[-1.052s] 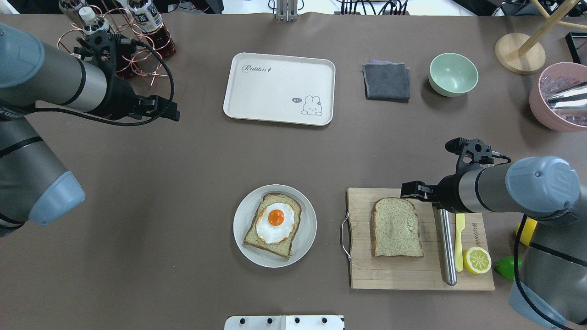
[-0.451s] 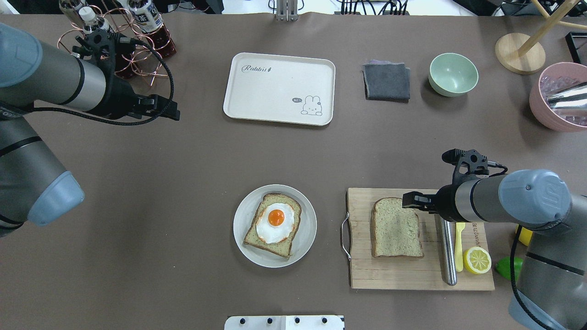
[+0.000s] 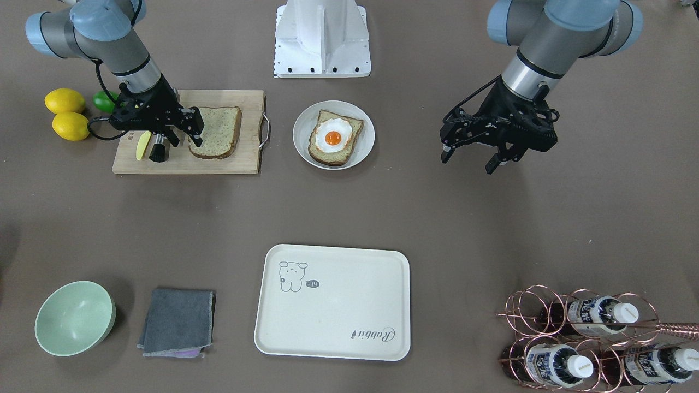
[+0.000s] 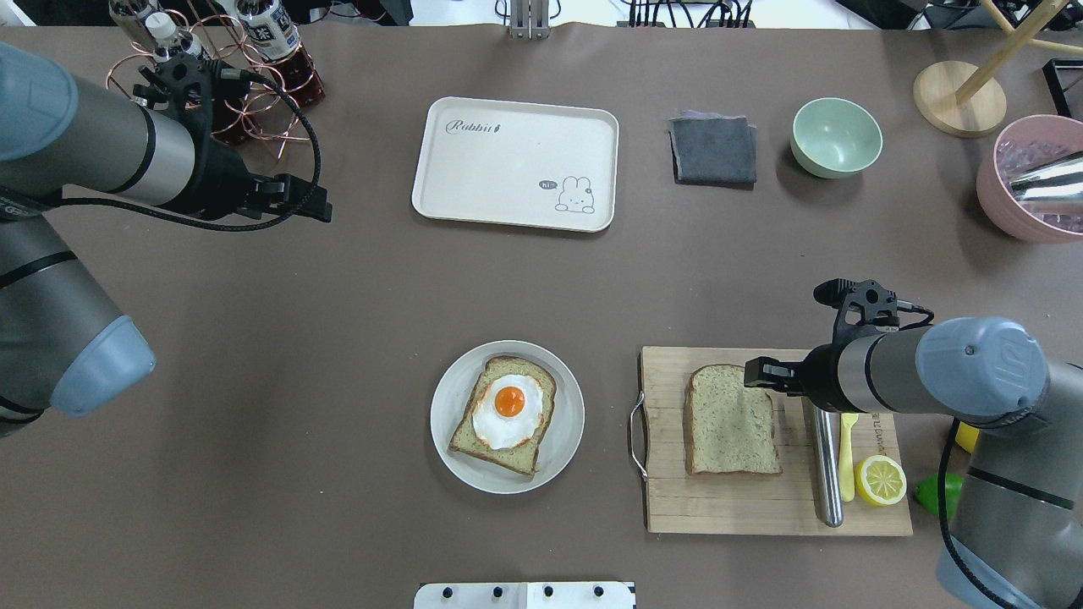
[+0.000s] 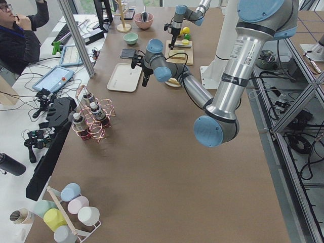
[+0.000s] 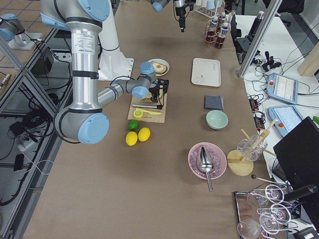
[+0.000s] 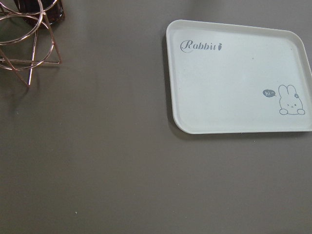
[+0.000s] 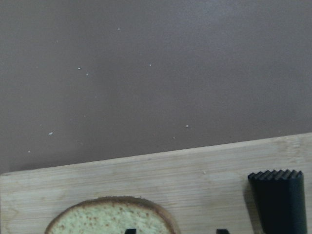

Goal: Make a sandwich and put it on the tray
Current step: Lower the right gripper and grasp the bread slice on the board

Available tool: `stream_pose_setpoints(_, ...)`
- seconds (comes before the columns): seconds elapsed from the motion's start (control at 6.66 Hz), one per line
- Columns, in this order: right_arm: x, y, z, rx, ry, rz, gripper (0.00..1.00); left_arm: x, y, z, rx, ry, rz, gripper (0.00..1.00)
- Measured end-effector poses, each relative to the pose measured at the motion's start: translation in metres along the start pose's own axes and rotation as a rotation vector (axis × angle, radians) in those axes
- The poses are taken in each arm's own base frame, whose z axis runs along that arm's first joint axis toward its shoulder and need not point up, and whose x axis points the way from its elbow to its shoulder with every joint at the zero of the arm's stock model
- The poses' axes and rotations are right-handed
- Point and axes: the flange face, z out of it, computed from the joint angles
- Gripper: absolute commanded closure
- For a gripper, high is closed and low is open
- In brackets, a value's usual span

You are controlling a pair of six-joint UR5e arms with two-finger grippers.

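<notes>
One bread slice (image 4: 732,423) lies flat on the wooden cutting board (image 4: 719,507). The other slice (image 4: 497,444), with the fried egg (image 4: 508,410) on top, sits on the round white plate (image 4: 568,440). The cream tray (image 4: 514,161) lies bare at the far middle and also shows in the left wrist view (image 7: 239,78). My right gripper (image 4: 755,374) is open and empty, low over the far right corner of the board's slice (image 3: 218,131); one finger pad (image 8: 278,200) shows over the board. My left gripper (image 4: 313,203) is open and empty, hovering left of the tray.
On the board's right lie a metal rod (image 4: 822,457), a yellow knife (image 4: 847,448) and a lemon half (image 4: 880,480). A grey cloth (image 4: 713,150) and green bowl (image 4: 836,135) sit right of the tray. A copper bottle rack (image 4: 237,68) stands far left, a pink bowl (image 4: 1032,178) far right.
My right gripper has moved nearer the robot and lower, from beyond the slice's far edge to over its far right corner. The left arm has barely moved.
</notes>
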Motion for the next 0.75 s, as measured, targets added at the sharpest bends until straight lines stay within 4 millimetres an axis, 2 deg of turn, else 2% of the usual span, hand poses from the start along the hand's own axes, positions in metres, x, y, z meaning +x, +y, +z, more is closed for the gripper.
stream_pose_setpoints(0.45, -0.0024, 0.0027, 0.0027, -0.001, -0.001, -0.005, 0.37, 0.0015, 0.0007, -0.0042, 0.005, 0.006, 0.003, 0.03)
stream_pose_setpoints(0.6, -0.0031, 0.0040, 0.0035, -0.003, -0.001, -0.007, 0.41, 0.0017, 0.0006, -0.0055, 0.007, 0.007, 0.003, 0.03)
stream_pose_setpoints(0.75, -0.0037, 0.0056, 0.0044, -0.003, 0.000, -0.009, 0.58, 0.0015, 0.0004, -0.0057, 0.007, 0.007, 0.004, 0.03)
